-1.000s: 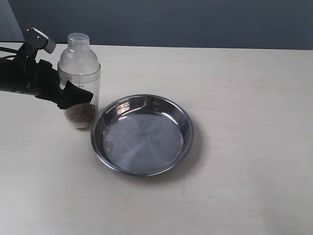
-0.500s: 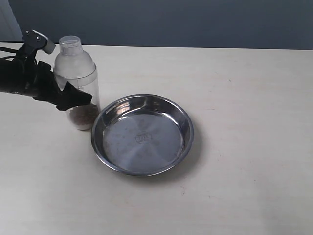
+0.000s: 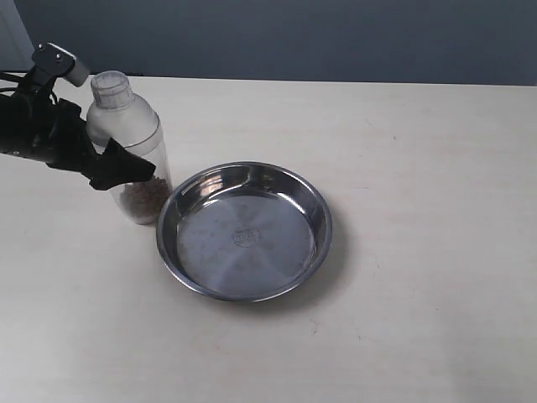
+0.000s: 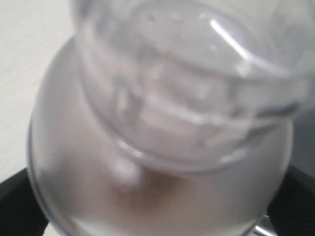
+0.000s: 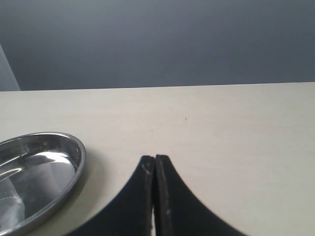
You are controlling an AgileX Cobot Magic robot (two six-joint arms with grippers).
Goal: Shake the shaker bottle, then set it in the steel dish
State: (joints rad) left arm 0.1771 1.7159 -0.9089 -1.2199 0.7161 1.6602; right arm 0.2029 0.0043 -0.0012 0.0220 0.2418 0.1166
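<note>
The left gripper is open round the middle of the shaker bottle (image 3: 126, 126), which is slightly tilted. We see its base just beside the steel dish (image 3: 322, 220), outside the rim, with brown granules (image 3: 144, 197) at the bottom. The right gripper (image 5: 155, 164), jaws pressed together and empty, hangs over the table (image 3: 419, 168) near the dish.

Pale cream desk (image 3: 419, 336) with faint grain and tiny dark specks, dark blue-grey wall (image 3: 336, 38) behind the desk's far edge, narrow pale strip (image 3: 8, 34) above the desk's far corner, beside the wall.
</note>
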